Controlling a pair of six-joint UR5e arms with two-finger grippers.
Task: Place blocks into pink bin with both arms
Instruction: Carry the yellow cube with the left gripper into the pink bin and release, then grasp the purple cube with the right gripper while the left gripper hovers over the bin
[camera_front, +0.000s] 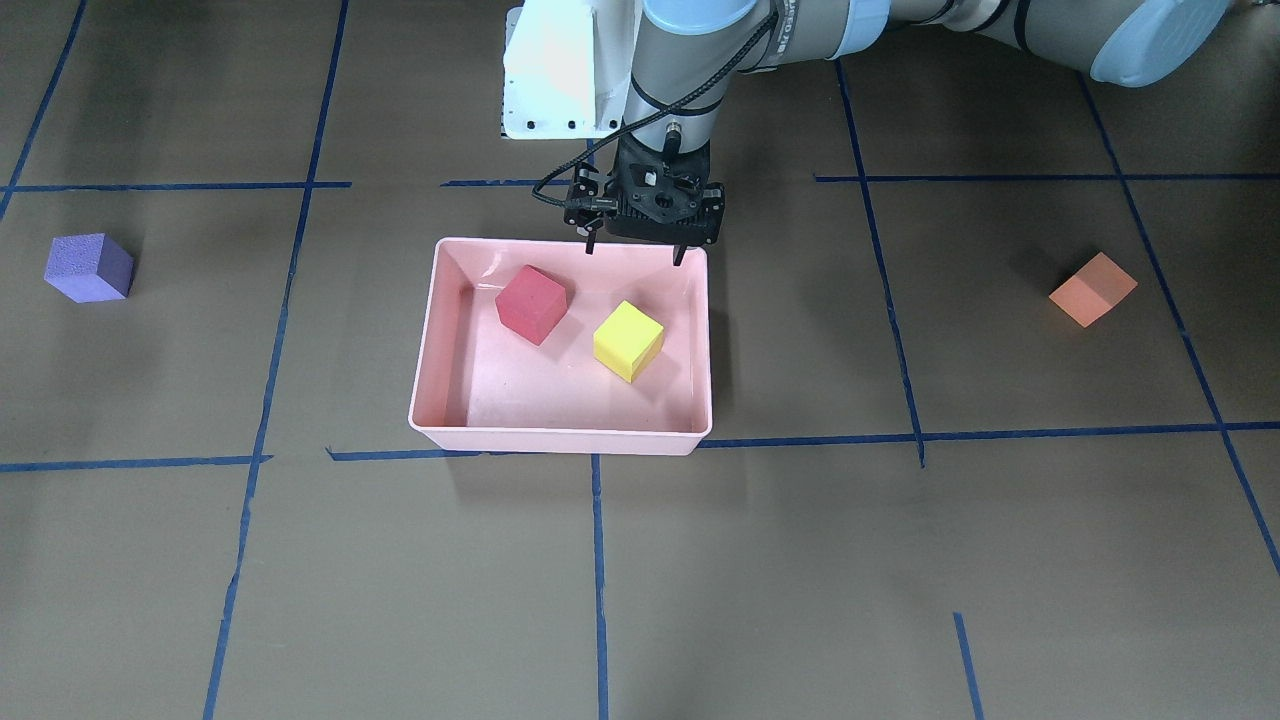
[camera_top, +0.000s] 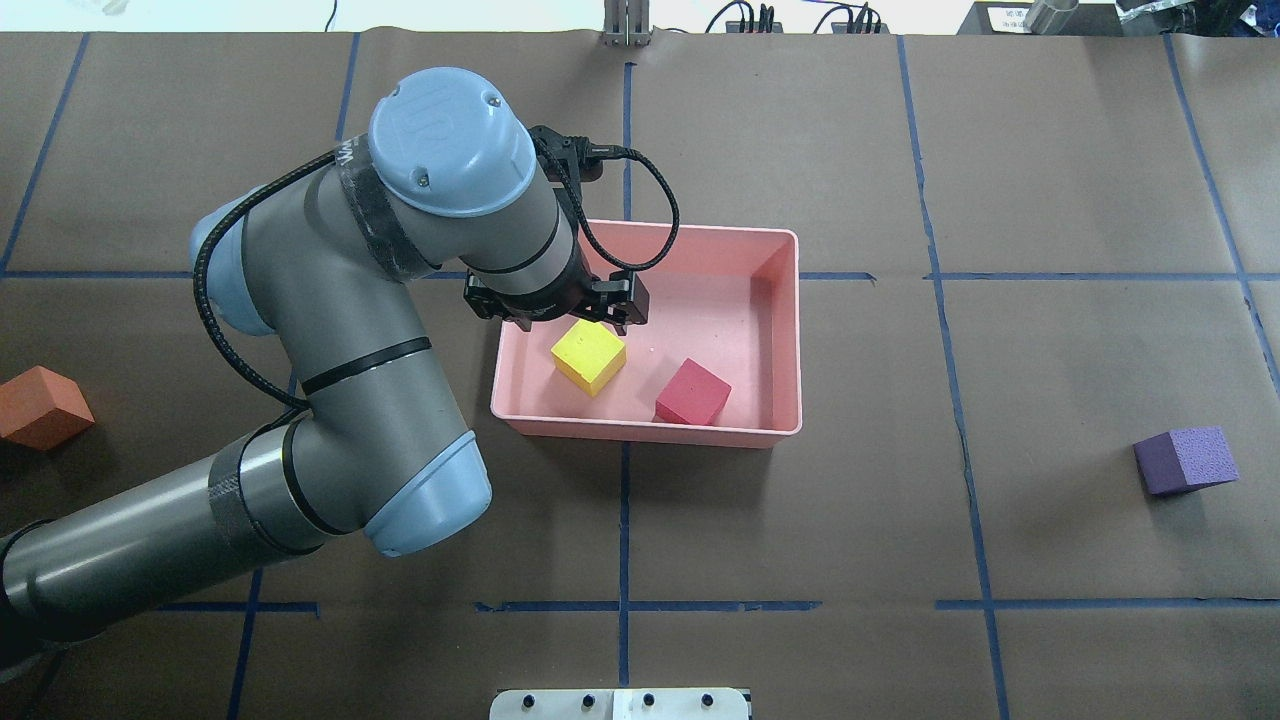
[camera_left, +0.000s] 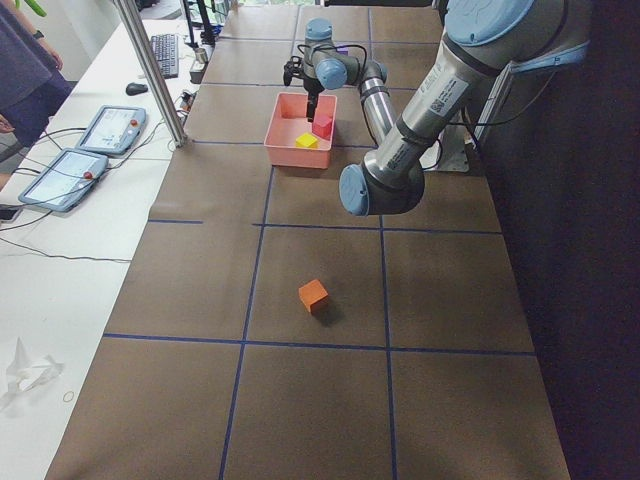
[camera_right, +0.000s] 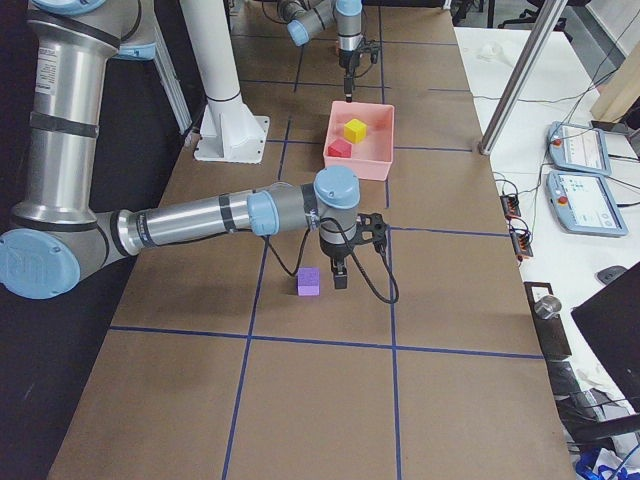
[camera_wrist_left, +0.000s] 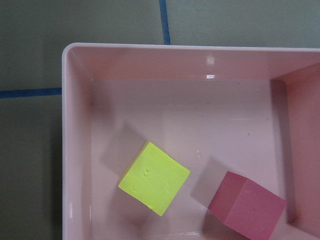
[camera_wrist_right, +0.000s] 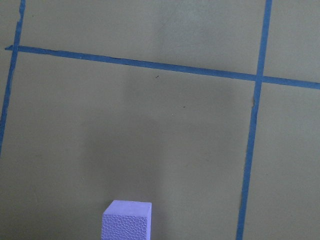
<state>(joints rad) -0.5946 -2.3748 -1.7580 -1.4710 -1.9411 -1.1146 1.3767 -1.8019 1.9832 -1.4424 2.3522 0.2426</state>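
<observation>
On the brown table, blue tape lines mark out a grid. The left arm is the biggest thing in the overhead view. It comes in from the robot's left and bends over toward the middle. The right arm stretches across the robot's right half, seen only from the right end of the table.

The pink bin sits mid-table, long side toward the robot. The left gripper hangs above the bin's inside, pointing down. Its jaws are spread wide, fingers well apart, with nothing between them. The right gripper also points down, high over the table and near the purple block. Can't tell how far its jaws are parted, but it doesn't touch the block. Its wrist camera shows no fingers, only the block's top at the bottom edge.

Two blocks lie inside the bin, on its floor:
- The red block is turned at an angle, nearer the robot's right.
- The yellow block is near it but apart, nearer the robot's left, below the left gripper.

Two blocks are outside on the bare table, both well apart from the bin:
- The purple block is far out on the robot's right.
- The orange block is far out on the robot's left.
</observation>
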